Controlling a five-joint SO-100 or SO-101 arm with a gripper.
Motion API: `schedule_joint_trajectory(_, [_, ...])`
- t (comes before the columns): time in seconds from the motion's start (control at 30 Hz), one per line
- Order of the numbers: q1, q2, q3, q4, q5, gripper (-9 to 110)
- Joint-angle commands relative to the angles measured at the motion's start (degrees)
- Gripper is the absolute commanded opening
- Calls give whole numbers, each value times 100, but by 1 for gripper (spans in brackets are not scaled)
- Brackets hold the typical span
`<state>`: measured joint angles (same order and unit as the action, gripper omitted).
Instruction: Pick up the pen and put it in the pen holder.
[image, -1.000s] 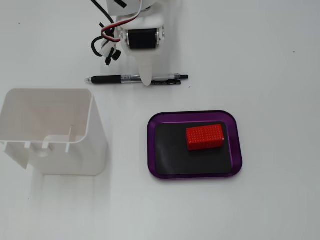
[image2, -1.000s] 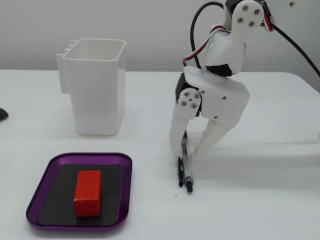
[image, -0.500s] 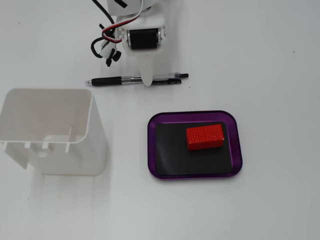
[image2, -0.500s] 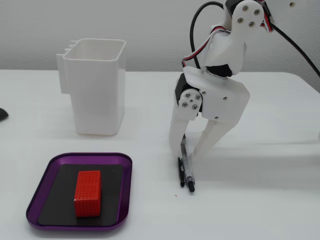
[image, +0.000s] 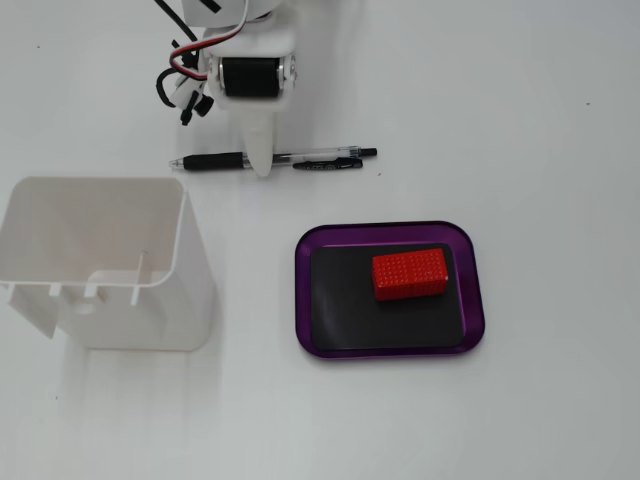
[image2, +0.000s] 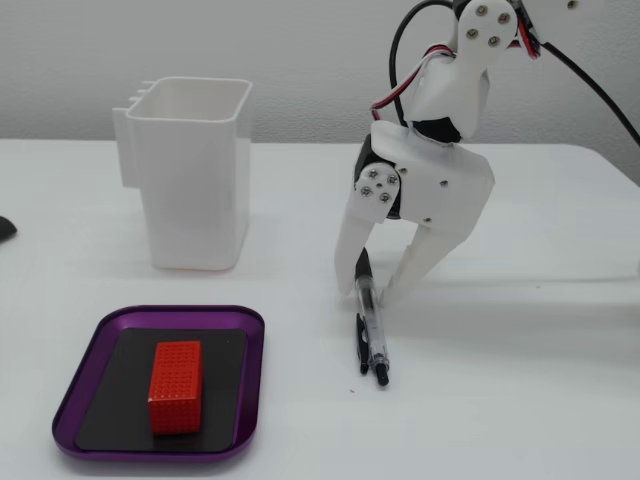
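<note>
A black and clear pen (image: 320, 159) lies flat on the white table, horizontal in a fixed view, and points toward the camera in the other fixed view (image2: 372, 335). My white gripper (image: 262, 160) is down over the pen's middle. In a fixed view it (image2: 372, 290) is open, with one finger on each side of the pen and the tips at table level. The white, empty pen holder (image: 150, 300) stands upright, apart from the pen, at the far left of a fixed view (image2: 195, 200).
A purple tray (image: 390, 230) with a black liner holds a red block (image: 410, 273). In a fixed view the tray (image2: 180, 312) with the block (image2: 175, 385) sits in front of the pen holder. Red and black arm cables (image: 180, 75) hang by the gripper.
</note>
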<state>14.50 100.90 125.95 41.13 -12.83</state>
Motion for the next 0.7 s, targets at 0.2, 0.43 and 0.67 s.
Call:
schedule_joint_trajectory(0.2, [-44,18,53,88,-62,2])
schedule_joint_trajectory(0.43, [-53,26,53,193,-246,0])
schedule_joint_trajectory(0.67, [18,176,-360,1134,-167,-1])
